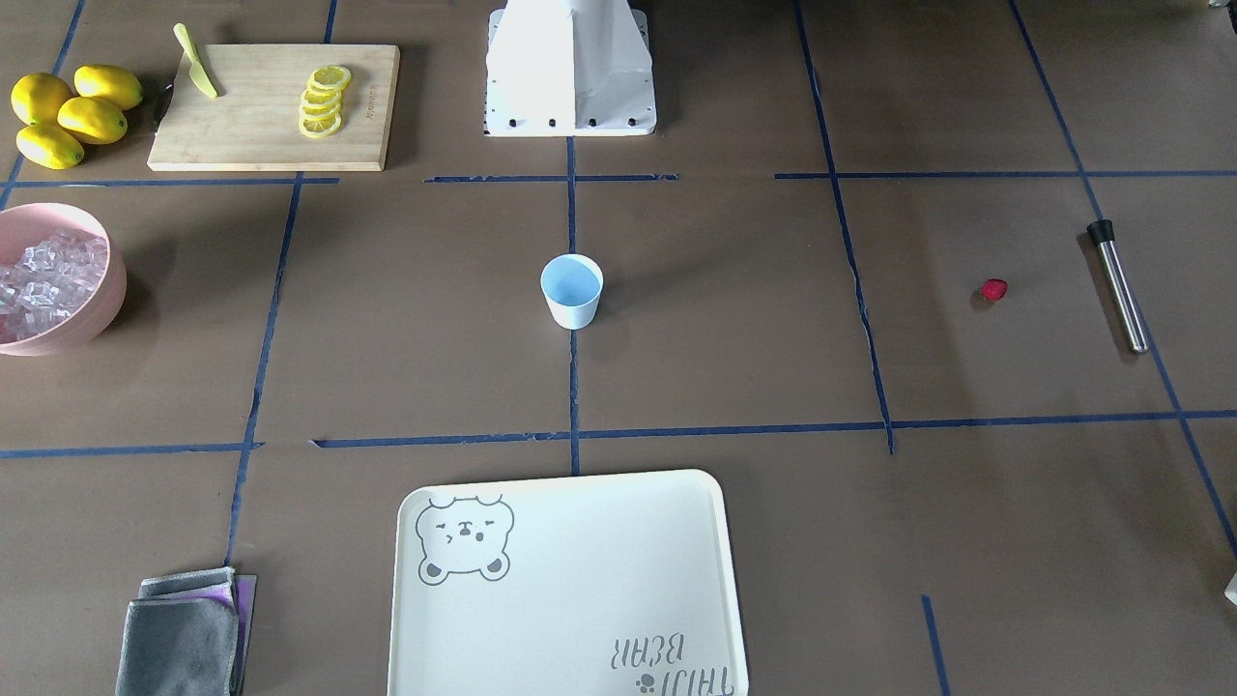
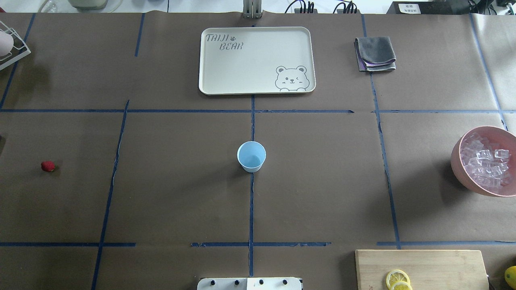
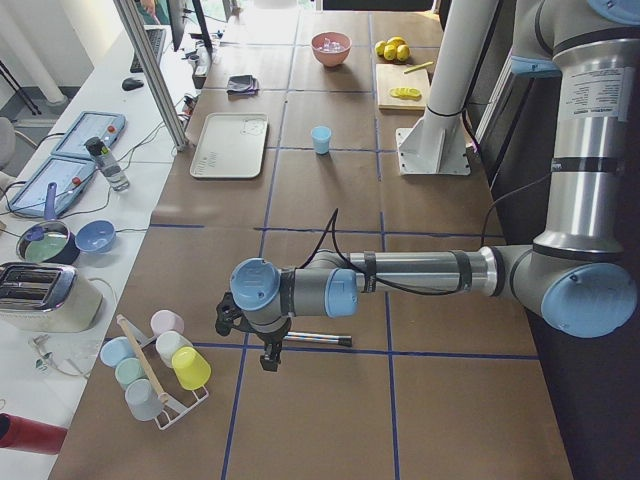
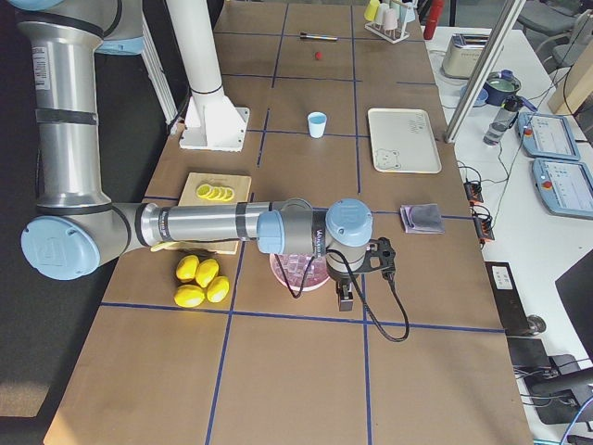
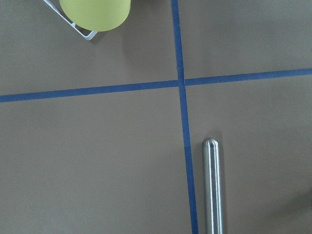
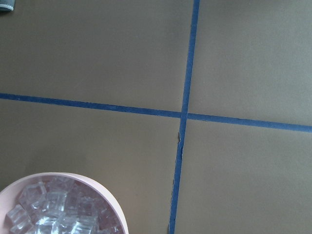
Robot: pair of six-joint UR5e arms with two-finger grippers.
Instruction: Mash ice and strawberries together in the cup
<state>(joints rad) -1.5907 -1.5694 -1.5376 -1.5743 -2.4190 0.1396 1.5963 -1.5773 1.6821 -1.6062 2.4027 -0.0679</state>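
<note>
Cup [image 2: 251,156] stands on brown table [image 2: 322,181] with blue tape [image 2: 252,209] lines; left gripper [image 3: 269,360] and right gripper [image 4: 345,298] are open and empty.

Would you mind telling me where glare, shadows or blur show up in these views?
Overhead exterior: even, diffuse light; the small pale-blue tapered cup casts only a faint, soft shadow. Left wrist-mounted: a bright glare streak runs along the shiny steel rod. Right wrist-mounted: the clear ice cubes look slightly soft, with small glints.
</note>
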